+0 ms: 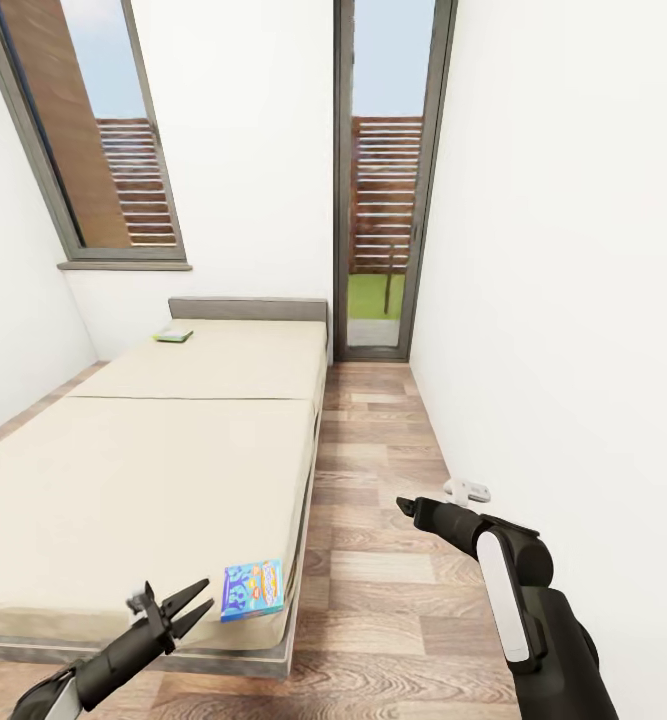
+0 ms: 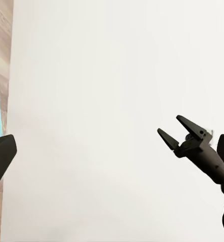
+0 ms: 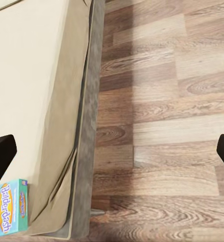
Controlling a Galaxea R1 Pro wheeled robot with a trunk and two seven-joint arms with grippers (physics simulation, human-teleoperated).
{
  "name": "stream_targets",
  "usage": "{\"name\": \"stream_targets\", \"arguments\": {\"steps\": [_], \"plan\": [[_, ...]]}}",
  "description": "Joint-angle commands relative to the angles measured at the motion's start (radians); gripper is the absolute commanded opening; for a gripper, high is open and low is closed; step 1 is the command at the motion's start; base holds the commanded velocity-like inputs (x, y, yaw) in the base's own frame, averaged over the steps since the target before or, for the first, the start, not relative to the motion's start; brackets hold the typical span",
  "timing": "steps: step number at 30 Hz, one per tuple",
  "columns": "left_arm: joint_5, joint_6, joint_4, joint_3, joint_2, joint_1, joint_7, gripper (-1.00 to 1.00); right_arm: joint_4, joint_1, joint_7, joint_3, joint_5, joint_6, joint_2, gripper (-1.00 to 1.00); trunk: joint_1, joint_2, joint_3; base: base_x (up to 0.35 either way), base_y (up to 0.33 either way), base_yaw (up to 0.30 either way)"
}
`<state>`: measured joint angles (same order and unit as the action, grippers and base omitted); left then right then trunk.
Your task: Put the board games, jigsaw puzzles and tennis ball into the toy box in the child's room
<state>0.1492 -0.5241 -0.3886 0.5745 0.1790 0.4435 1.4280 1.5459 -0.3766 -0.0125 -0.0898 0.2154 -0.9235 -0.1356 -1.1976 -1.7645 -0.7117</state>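
The left gripper [image 1: 188, 603] hangs over the near end of the bed [image 1: 153, 470], its two fingers spread wide with nothing between them. Just beyond its fingertips and a little toward the robot's right lies the blue cartoon board game [image 1: 252, 589], flat on the mattress at the bed's near right corner, close to the gripper but not touching it. The right wrist view shows the same box [image 3: 9, 214] at that corner with the printed word "Balderdash" on its lid.

The right gripper [image 1: 404, 508] is held over the wood-plank floor [image 1: 373, 480] in the aisle beside the bed, well to the right of the blue box. The left wrist view catches it against the white wall [image 2: 101, 101], its fingers [image 2: 188, 125] parted in an open V, empty.

Two board games are in sight. The second, a flat green one [image 1: 173, 336], lies far ahead of both grippers near the grey headboard [image 1: 248, 309], on the left part of the mattress; its print is too small to read.

The blue box is nearly square, turned slightly from the bed's edges. The far box's long axis runs roughly across the bed.

Two tall dark-framed windows [image 1: 385, 180] stand in the far wall. A small white object [image 1: 467, 489] by the right wall is a part mounted on the right gripper.
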Motion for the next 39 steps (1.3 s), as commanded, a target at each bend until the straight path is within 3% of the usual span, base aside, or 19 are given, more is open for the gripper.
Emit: {"name": "stream_targets", "arguments": {"steps": [1, 23, 39], "plan": [[-0.001, -0.010, 0.000, 0.005, 0.000, -0.007, 0.003, 1.00, 0.001, -0.001, -0.001, -0.002, 0.002, -0.005, -0.001, 1.00, 0.000, 0.000, -0.001, 0.000, 0.000, 0.000], [0.001, 0.027, 0.015, 0.012, -0.017, -0.032, 0.002, 1.00, 0.002, -0.001, -0.001, -0.010, 0.002, -0.006, 0.001, 1.00, 0.000, 0.000, -0.001, 0.000, 0.000, 0.000], [0.001, 0.026, 0.016, 0.015, -0.016, -0.032, 0.002, 1.00, 0.002, -0.001, -0.003, -0.041, 0.004, -0.006, 0.002, 1.00, 0.000, 0.000, -0.001, 0.000, 0.000, 0.000]]}}
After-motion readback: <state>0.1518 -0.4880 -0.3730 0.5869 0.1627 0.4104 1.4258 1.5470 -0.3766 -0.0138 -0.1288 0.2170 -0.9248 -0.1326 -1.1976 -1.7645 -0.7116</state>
